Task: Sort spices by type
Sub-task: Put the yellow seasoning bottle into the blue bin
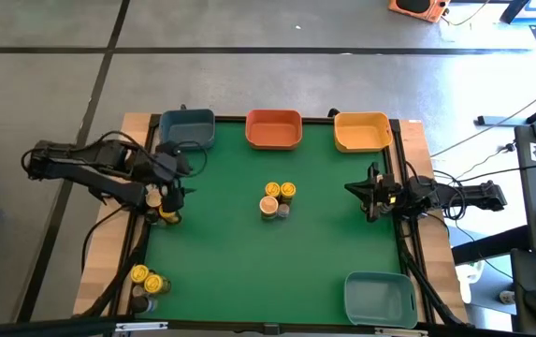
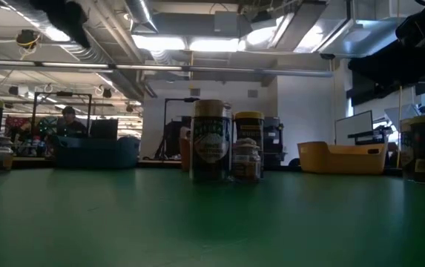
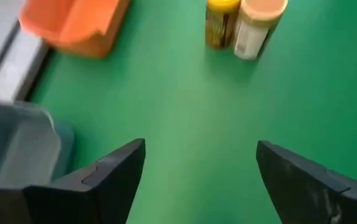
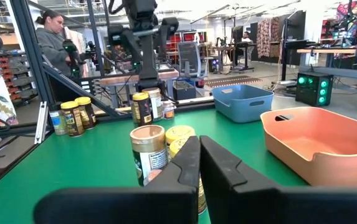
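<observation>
The jars [image 1: 278,199] in the table's middle look light, stiff and slick-sided, so I'd take one by its sides below the lid, since they stand crowded. They are small cylinders with yellow, tan or grey lids; the labels are too blurred to read. More stand at the left edge [image 1: 163,208]. The left gripper [image 1: 176,176] above those is spread, holding nothing. The right gripper [image 1: 356,189] is clenched at the right.

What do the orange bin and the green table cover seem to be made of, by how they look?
The orange bin looks like moulded plastic: smooth, slightly glossy walls, a rounded rim and a cut handle slot. The green table cover looks like a matte mat, perhaps felt or rubber: flat even colour, only a dull sheen in the low view. Which of these it is cannot be told.
</observation>
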Robot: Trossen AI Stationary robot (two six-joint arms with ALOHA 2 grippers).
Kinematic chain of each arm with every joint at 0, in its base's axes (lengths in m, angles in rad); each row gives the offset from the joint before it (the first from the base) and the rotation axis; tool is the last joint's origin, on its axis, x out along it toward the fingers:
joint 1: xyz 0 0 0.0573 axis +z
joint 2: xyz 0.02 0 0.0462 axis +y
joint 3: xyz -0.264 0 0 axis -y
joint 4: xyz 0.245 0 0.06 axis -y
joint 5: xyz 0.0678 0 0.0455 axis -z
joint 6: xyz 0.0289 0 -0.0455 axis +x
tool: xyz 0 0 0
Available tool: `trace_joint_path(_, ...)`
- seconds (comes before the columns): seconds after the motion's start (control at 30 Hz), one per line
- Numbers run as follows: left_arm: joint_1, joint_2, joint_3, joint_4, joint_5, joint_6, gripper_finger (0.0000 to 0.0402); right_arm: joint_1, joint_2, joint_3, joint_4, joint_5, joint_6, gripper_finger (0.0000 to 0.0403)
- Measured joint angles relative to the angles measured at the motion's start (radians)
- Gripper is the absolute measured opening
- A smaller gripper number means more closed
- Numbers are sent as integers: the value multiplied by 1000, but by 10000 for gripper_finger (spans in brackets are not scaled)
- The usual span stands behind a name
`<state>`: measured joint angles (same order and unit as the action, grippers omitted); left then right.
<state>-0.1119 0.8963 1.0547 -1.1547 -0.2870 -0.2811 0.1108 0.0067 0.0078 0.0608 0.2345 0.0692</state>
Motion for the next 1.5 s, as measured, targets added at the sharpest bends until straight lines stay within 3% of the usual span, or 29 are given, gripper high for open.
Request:
trace_joint_path(0.43, -87, 114, -101, -152, 142, -270, 300, 0, 0, 0, 0, 43, -1, 12)
trace_joint_path(0.67, -110, 211, -116, -277, 155, -263, 300, 0, 0, 0, -1, 43, -1, 12)
trace_joint_path(0.9, -137, 259, -116, -275, 204, -253, 300, 0, 0, 0, -2, 43, 0, 12)
trace_joint_path(1.3, -178, 264, -116, -304, 216, -268, 300, 0, 0, 0, -3, 43, -16, 12)
trace_joint_path(1.5, -178, 263, -203, -261, 234, -271, 300, 0, 0, 0, -3, 42, -16, 12)
